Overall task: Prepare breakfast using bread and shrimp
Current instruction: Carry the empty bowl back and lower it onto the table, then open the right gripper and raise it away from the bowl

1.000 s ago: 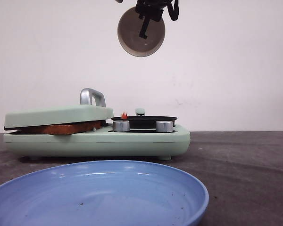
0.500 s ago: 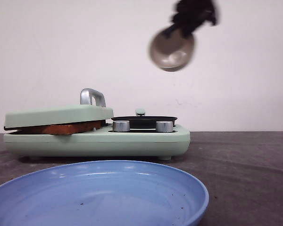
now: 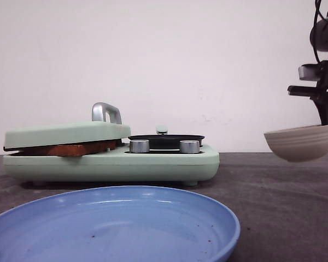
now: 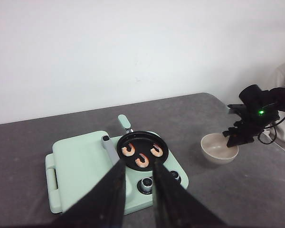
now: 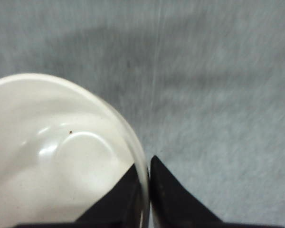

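Three orange-pink shrimp lie in the small black pan on the right half of the mint-green breakfast maker. Under its closed lid shows the brown crust edge of the bread. My left gripper hangs open above the maker with nothing between its fingers. Right of the maker, my right gripper is shut on the rim of an empty beige bowl. The bowl is upright and low by the table; whether it touches I cannot tell.
A large empty blue plate fills the front of the table, in front of the maker. Two silver knobs sit on the maker's front, and a metal handle stands up from the lid. A white wall stands behind.
My right gripper has swung the bowl from high above the pan, where it was tipped, right and down to table height. A shrimp seen dropping earlier is gone from the air.
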Robot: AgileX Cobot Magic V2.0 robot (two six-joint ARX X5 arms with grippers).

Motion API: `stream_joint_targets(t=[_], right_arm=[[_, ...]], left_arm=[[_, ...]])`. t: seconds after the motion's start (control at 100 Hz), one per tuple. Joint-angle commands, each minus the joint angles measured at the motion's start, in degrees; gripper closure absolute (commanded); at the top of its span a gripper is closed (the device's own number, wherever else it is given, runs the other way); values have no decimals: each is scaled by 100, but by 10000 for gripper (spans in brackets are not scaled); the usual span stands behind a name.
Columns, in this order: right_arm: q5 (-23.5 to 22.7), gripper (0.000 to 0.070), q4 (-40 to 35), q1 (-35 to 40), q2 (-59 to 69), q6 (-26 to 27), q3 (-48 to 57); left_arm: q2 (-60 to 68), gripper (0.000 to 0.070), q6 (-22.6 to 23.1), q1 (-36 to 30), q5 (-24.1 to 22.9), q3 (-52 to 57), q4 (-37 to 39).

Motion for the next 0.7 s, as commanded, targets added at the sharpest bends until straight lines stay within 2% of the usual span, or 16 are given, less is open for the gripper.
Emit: stream_joint_targets(t=[0.0, 0.12, 0.16, 0.19, 0.31, 0.36, 0.44, 0.52, 0.57, 0.61, 0.67, 0.69], right_arm=[[-11, 696, 13, 17, 179, -101, 31], [9, 695, 101, 28, 181, -96, -11], [11, 675, 151, 50, 181, -90, -9], [11, 626, 153, 70, 179, -90, -9], [31, 341, 85, 96, 179, -92, -9], [22, 299, 52, 98, 177, -96, -7], [26, 291, -68, 96, 129, -98, 24], [-13, 293, -146, 94, -61, -105, 48], [-22, 331, -59, 94, -308, -105, 48], [-66, 445, 57, 94, -546, -107, 48], [-372, 700, 306, 103, -970, -109, 46], [-505, 700, 411, 111, -1123, -109, 46]], left_arm=[[35, 685, 33, -26, 9, 116, 39], [31, 685, 31, -24, 9, 116, -7], [31, 685, 31, -26, 9, 116, -22], [31, 685, 31, -26, 9, 116, -37], [31, 685, 33, -26, 7, 116, -98], [31, 685, 33, -26, 9, 116, -131], [31, 685, 33, -26, 7, 116, -155], [17, 685, 42, -26, 7, 116, -160], [4, 685, 81, -26, 7, 116, -160], [-4, 685, 140, -26, 2, 116, -160], [-11, 685, 219, -26, -2, 116, -168], [-20, 685, 227, -26, -11, 116, -179]])
